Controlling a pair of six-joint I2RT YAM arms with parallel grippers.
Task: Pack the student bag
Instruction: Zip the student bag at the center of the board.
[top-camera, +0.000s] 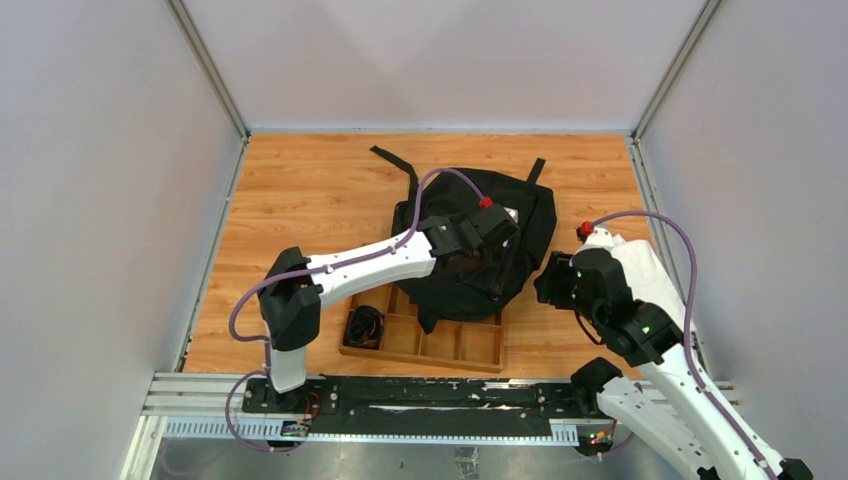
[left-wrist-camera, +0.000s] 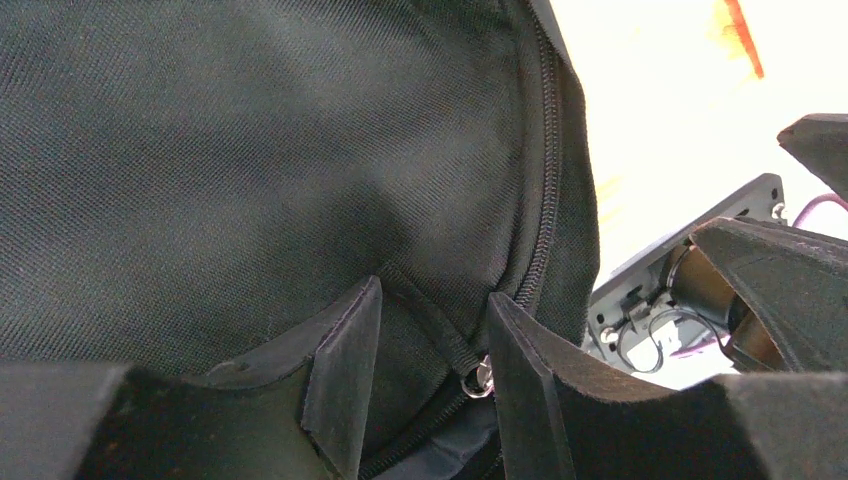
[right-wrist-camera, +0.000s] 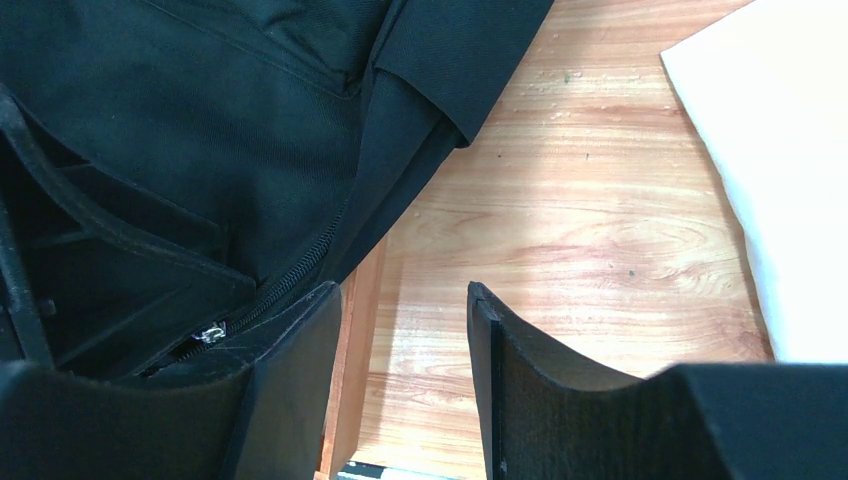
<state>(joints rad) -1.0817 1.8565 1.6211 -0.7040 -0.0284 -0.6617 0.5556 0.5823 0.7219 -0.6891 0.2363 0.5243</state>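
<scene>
Black fabric shows in both wrist views: the student bag (top-camera: 530, 215) lies slumped in the middle of the bench (top-camera: 300, 190), its near edge draped over the far side of the wooden tray (top-camera: 460, 345), where a black coil (top-camera: 365, 325) sits in the leftmost compartment. The step in hand looks like opening the bag before anything goes in. The left arm reaches from its base diagonally across the tray, forearm nearly level, wrist bent down onto the top of the bag. The left end effector (left-wrist-camera: 432, 300) has its jaws spread, the zipper pull (left-wrist-camera: 478, 378) and its short tab lying in the gap just beside the right finger, not pinched. The right arm is folded at the elbow beside the bag's right edge. The right end effector (right-wrist-camera: 403, 292) is also spread, holding nothing, one finger over the bag's zipper seam and the other over bare wood, with a white sheet (right-wrist-camera: 780, 150) near. Next, I judge, the left jaws must close on the pull and draw it along the zipper track (left-wrist-camera: 547, 150) while the right arm steadies the floppy cloth.
</scene>
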